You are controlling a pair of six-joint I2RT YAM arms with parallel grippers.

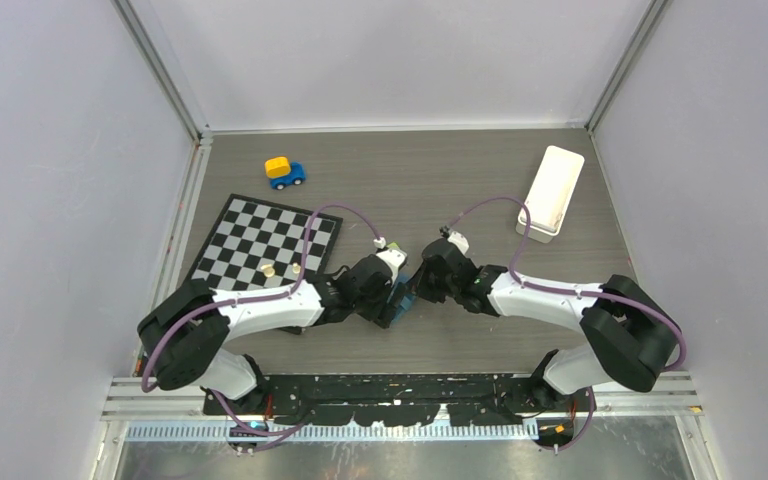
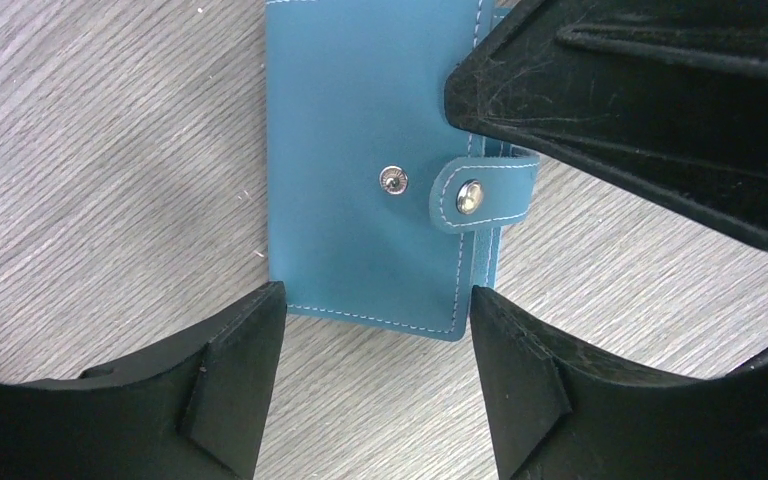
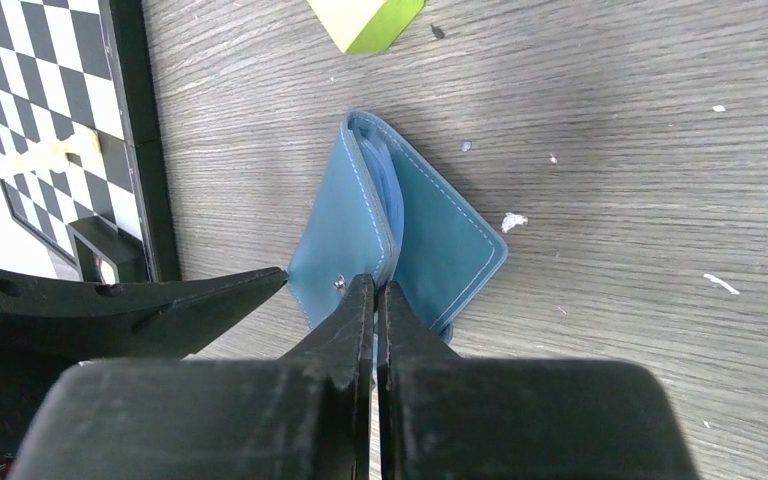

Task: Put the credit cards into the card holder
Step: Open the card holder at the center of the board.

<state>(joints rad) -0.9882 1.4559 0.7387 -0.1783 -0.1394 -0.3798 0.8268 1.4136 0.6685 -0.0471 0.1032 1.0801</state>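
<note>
The teal-blue card holder [image 2: 360, 150] lies on the wood-grain table between the two arms, its snap strap [image 2: 470, 197] undone beside the stud. My left gripper [image 2: 377, 288] hovers open at the holder's near edge, one fingertip past each corner, holding nothing. My right gripper [image 3: 375, 285] is shut on the holder's edge by the strap, with a sliver of blue between its fingers. In the right wrist view the card holder [image 3: 440, 240] stands partly spread, lighter blue inside. From above, the card holder [image 1: 401, 297] is mostly covered by the left gripper [image 1: 385, 300] and the right gripper [image 1: 422, 283]. The credit cards are out of view.
A lime-green block [image 3: 370, 20] sits just beyond the holder. A chessboard [image 1: 260, 240] lies to the left, with a blue and yellow toy car [image 1: 284, 172] behind it. A long white tray [image 1: 552, 190] stands at the back right. Grey walls enclose the table.
</note>
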